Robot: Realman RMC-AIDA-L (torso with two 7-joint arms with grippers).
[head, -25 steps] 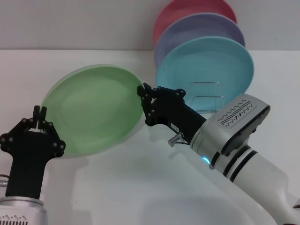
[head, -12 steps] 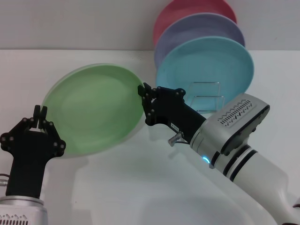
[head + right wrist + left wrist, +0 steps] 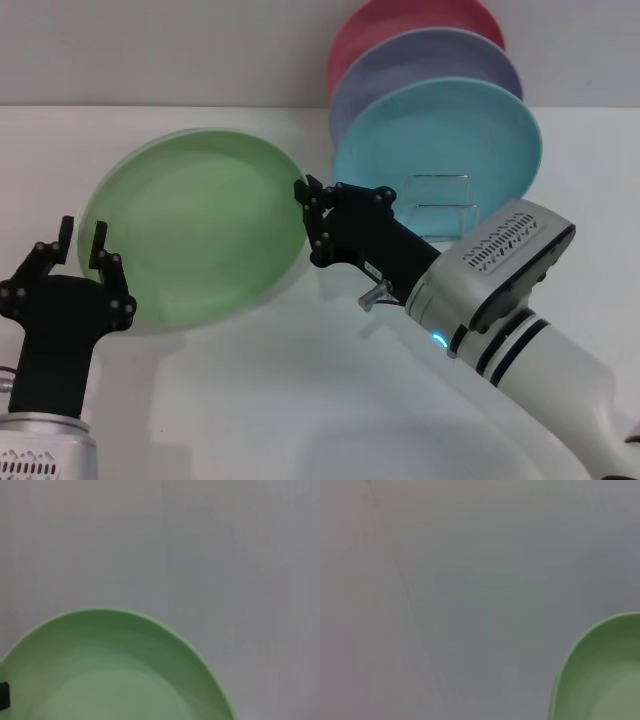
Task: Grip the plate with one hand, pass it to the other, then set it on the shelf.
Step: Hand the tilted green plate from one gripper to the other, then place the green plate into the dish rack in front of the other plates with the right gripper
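We see the light green plate [image 3: 195,228] held up off the white table [image 3: 300,400], tilted so its hollow faces us. The right gripper [image 3: 307,222] is clenched on the plate's rim, its fingers [image 3: 312,205] pinching the edge on the side nearest the wire plate rack [image 3: 440,205]. The left gripper [image 3: 80,245] sits at the opposite, lower edge of the plate with its fingers [image 3: 100,243] spread apart, one on each side of the rim; we cannot tell whether they touch it.

Beyond the right fingers, the rack stands on the table with a turquoise-blue plate [image 3: 440,140] leaning upright at it, then a lavender plate [image 3: 430,65] and a pink-red plate [image 3: 400,25] behind.

In the left wrist view only a curved part of the green plate's rim shows in a corner against plain grey. In the right wrist view the plate's rim arcs across the lower half.
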